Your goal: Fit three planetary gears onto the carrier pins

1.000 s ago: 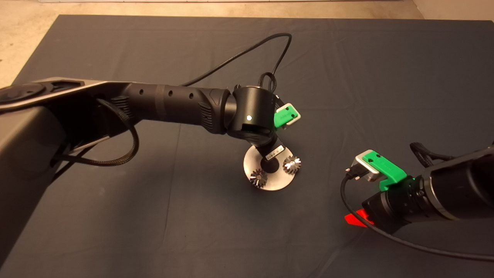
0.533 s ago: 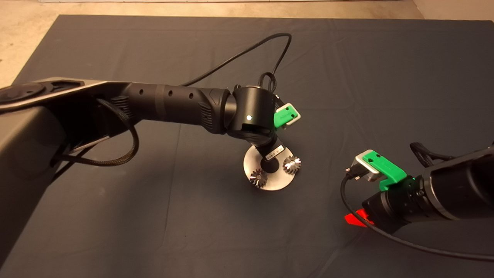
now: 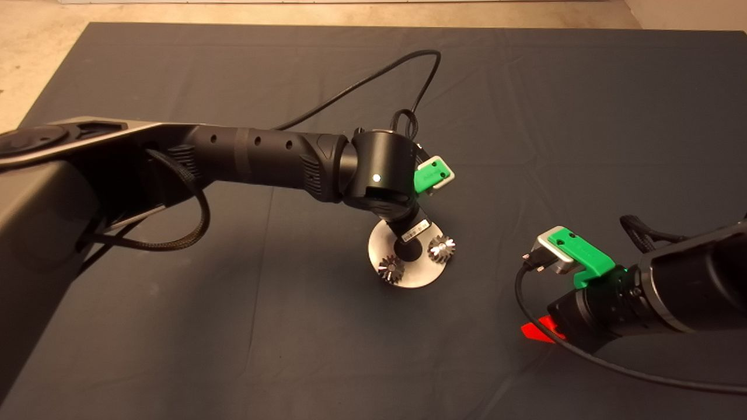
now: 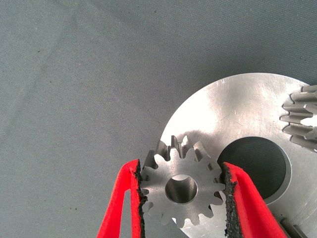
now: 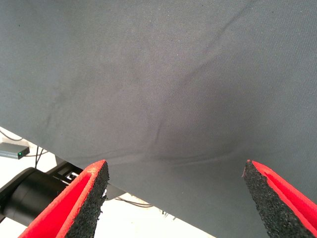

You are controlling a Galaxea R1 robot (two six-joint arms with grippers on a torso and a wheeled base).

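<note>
**Third gear poised over the last pin**

The left end effector (image 4: 182, 198) was clamped on the third of the planetary gears (image 4: 181, 188), its two black pads pressed against the teeth on opposite sides. In the left wrist view the gear lay flat, bore facing the camera, over the rim area of the round silver disc (image 4: 237, 114), just beside the disc's large centre hole (image 4: 257, 163). Whether the bore had already dropped onto one of the carrier pins could not be told: the pin below was hidden by the gear itself.

From the head view, two gears (image 3: 391, 269) already sat on the disc (image 3: 417, 279), one on the near-left and one (image 3: 442, 249) on the right, each apparently seated on its pin. The left arm covered the far part of the disc, where the third pin should have stood.

My reading was that the task stood at its final step: seating the last gear. The next move called for fine alignment of bore over pin, a straight descent, then letting the pads part only once the gear was down flat. A slight rotation might have been needed so the teeth cleared the neighbouring gear.

The right end effector (image 5: 176, 198) waited low at the right side of the table (image 3: 583, 87), fingers wide apart, holding nothing, with only the dark mat before it.

No containers appeared; the disc alone carried parts.
</note>
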